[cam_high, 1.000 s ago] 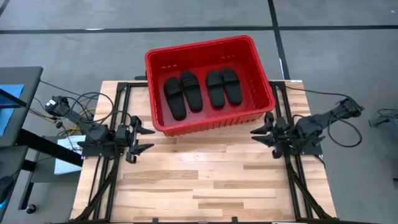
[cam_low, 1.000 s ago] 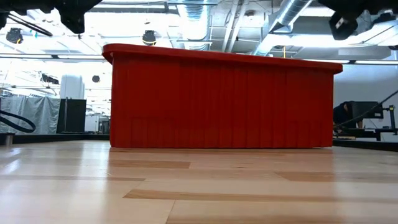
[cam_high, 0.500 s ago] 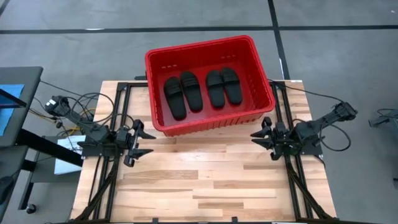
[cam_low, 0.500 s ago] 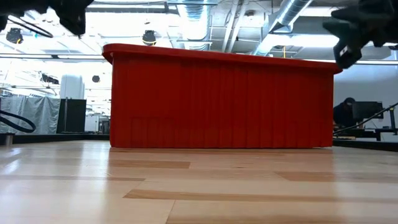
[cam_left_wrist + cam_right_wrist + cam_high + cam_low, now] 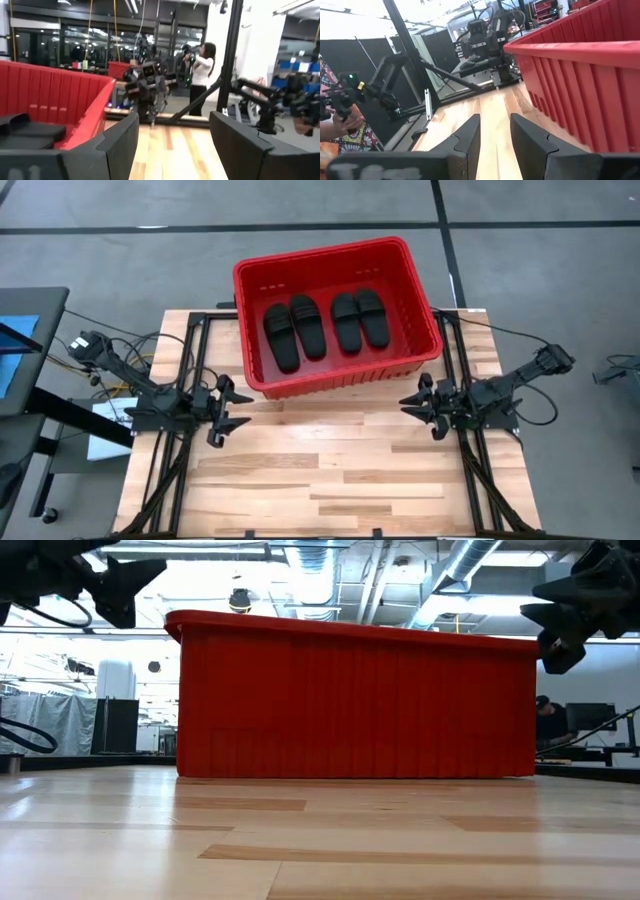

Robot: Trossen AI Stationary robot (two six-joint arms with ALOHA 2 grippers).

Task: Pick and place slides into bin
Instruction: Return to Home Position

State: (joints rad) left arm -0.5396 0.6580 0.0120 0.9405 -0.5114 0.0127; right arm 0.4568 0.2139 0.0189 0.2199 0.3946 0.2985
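**All four slides in the bin; the arms need only a clean retreat**

The slides lie as two pairs, side by side and straps up, on the floor of the bin. None hangs over its rim. From that layout the placing looks finished, and what remains is bringing both arms to rest.

The left gripper hangs above the table just outside the bin's near-left corner. Its fingers are spread wide with nothing between them. The right gripper hangs just outside the bin's near-right corner, its fingers parted by a narrower gap and likewise empty. In the low view each sits at about the height of the bin's rim, one past each end of the bin.

To do this step well, I would first draw each arm away from the bin's near wall and clear of its corners, and only then fold or lower it. Each gripper points along that wall toward the other, and the finger nearest the bin is close to the rolled rim. A swing toward the bin could clip the rim and shove the bin with its load. A slow, even motion on both sides, with the fingers kept empty, should leave the bin where it stands.
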